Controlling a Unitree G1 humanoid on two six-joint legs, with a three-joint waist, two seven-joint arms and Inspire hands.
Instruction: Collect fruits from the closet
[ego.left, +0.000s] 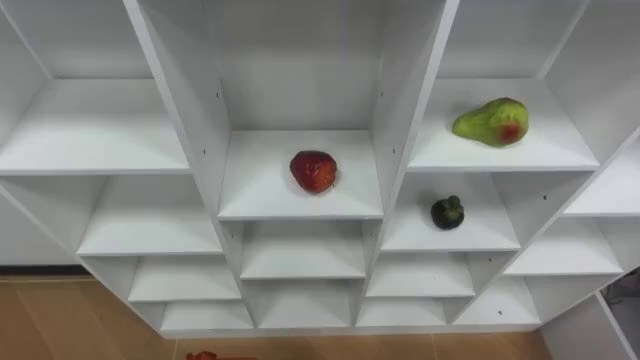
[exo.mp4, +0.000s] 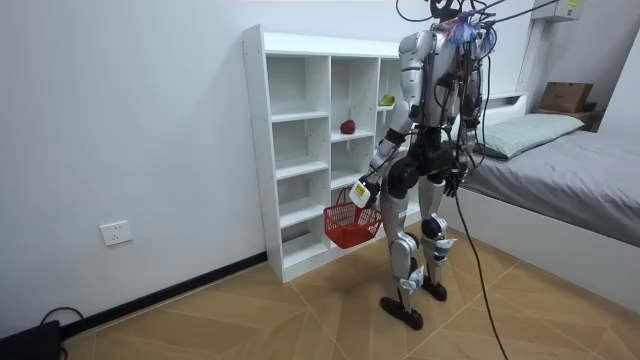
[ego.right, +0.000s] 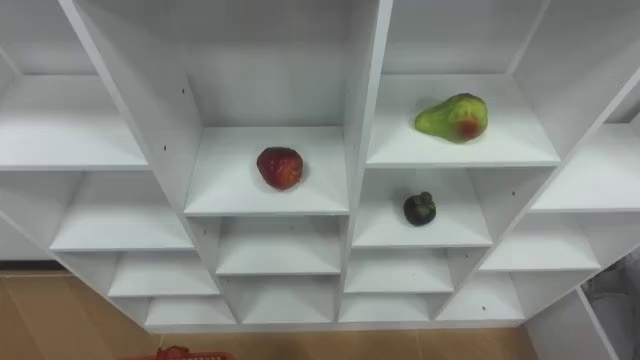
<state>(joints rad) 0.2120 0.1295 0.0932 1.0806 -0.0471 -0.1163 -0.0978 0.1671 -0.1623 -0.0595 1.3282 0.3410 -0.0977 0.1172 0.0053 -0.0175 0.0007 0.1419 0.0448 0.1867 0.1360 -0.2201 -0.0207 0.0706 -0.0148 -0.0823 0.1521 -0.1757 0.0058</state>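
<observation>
Now it's the approach, nothing picked yet. The left hand (exo.mp4: 362, 192) looks clenched on the red wire basket (exo.mp4: 350, 226); the right hand (exo.mp4: 453, 184) hangs by the hip, wide open. In the white shelf unit (ego.left: 300, 205), the round red fruit (ego.left: 313, 171) sits centre. At right, the green pear-shaped fruit (ego.left: 491, 122) lies with its long axis left-right, narrow end left, and the small dark green fruit (ego.left: 447, 212) is below. Next comes a reach in.
</observation>
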